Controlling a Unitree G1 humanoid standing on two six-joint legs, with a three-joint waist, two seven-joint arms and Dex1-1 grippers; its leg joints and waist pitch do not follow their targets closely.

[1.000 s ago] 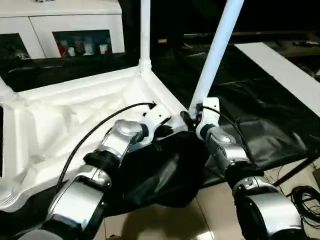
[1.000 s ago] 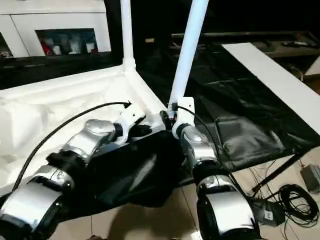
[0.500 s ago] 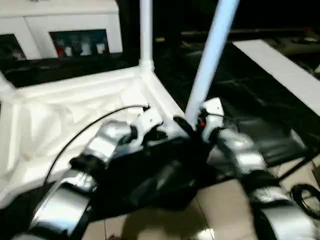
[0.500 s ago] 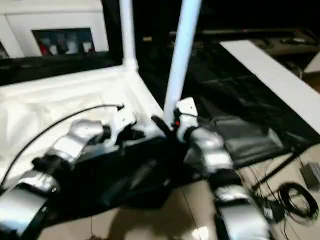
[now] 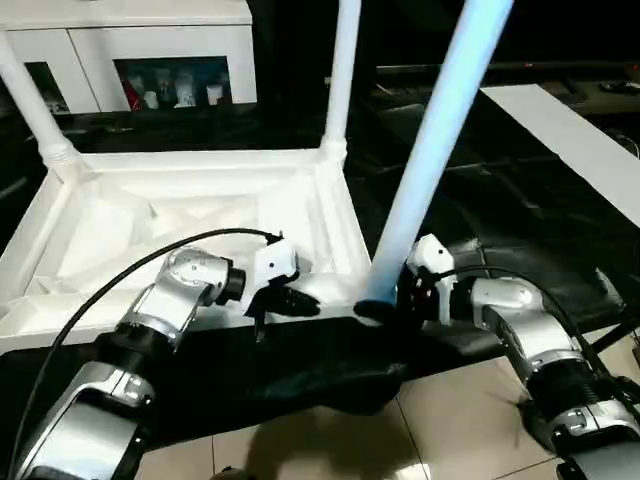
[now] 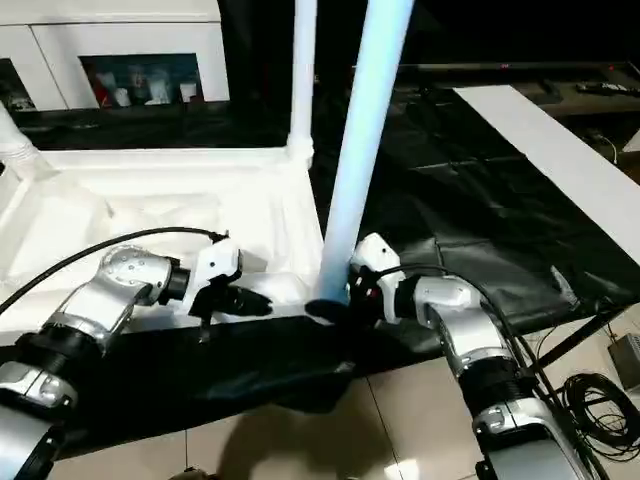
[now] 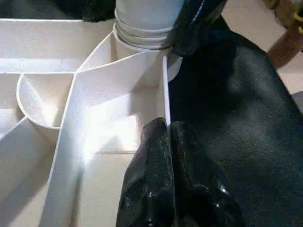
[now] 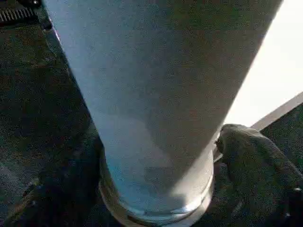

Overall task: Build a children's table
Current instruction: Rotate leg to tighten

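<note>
The white tabletop (image 5: 150, 215) lies upside down with its ribbed underside up. Two white legs stand in its far corners, one at the left (image 5: 30, 100) and one at the right (image 5: 340, 70). A third leg (image 5: 430, 170) rises, leaning right, from the near right corner socket. My right gripper (image 5: 385, 305) is half open at this leg's base, and one finger (image 8: 251, 151) presses its side. My left gripper (image 5: 295, 298) is shut on the tabletop's thin near rim, just left of that socket, with its fingertips (image 7: 161, 137) pinching the rim wall.
A black sheet (image 5: 300, 370) lies under the tabletop and hangs toward the tiled floor (image 5: 450, 420). A white glass-door cabinet (image 5: 130, 40) stands behind. A long white board (image 5: 570, 130) lies at the right. Cables (image 6: 590, 400) lie on the floor at the right.
The tabletop has shifted, bringing more of it into view. My right forearm has swung out to the right around the leg's base, its gripper now half open. The left gripper stays on the rim.
</note>
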